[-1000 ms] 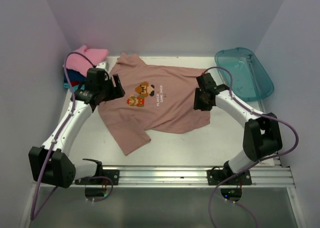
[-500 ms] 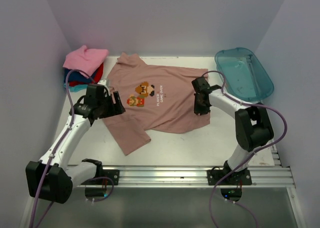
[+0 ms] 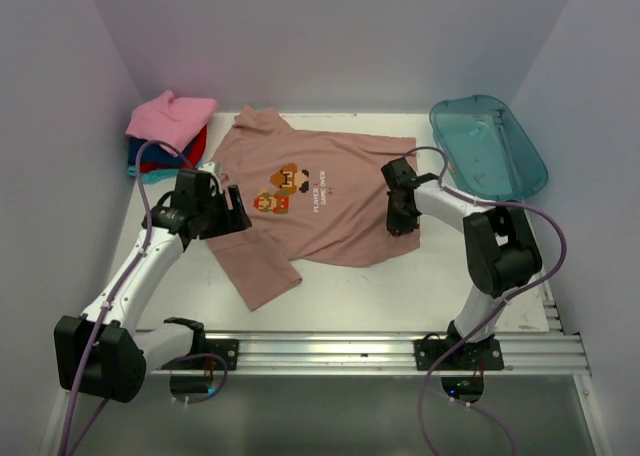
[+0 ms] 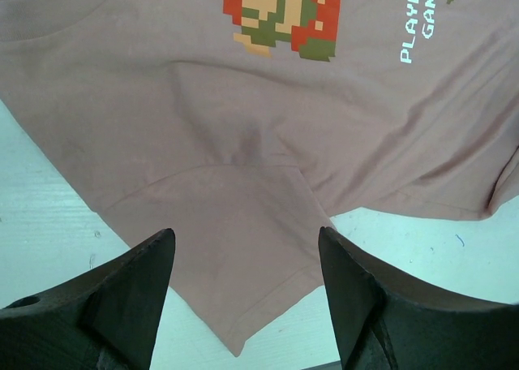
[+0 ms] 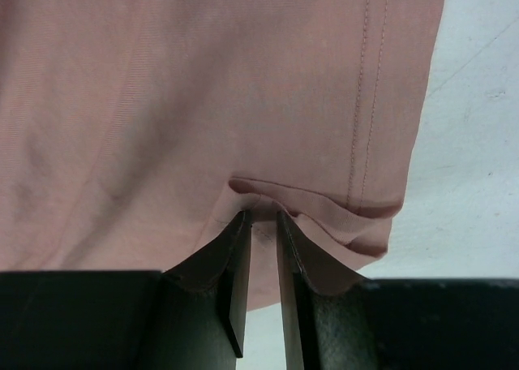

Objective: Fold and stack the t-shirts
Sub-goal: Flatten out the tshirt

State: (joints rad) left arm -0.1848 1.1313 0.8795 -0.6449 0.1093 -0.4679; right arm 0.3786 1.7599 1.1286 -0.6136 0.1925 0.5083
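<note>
The pink-brown tee (image 3: pixel 320 211) lies spread print-up in the middle of the table (image 3: pixel 400 286), with the stack of folded tees (image 3: pixel 165 136) at its 10 o'clock. At the tee's 3 o'clock hem, the right fingers (image 5: pixel 223 273) have just narrowed to a slim gap, pinching a small ridge of cloth. The left fingers (image 4: pixel 122 297) stay wide apart and hold nothing, having drifted from beside the stack to above the sleeve at 8 o'clock. One side looks secured; the fold probably waits on the left grip.

A robot lab cell: plain lilac walls (image 3: pixel 330 36) box in a white table (image 3: pixel 400 286) and aluminium rail (image 3: pixel 330 348).
</note>
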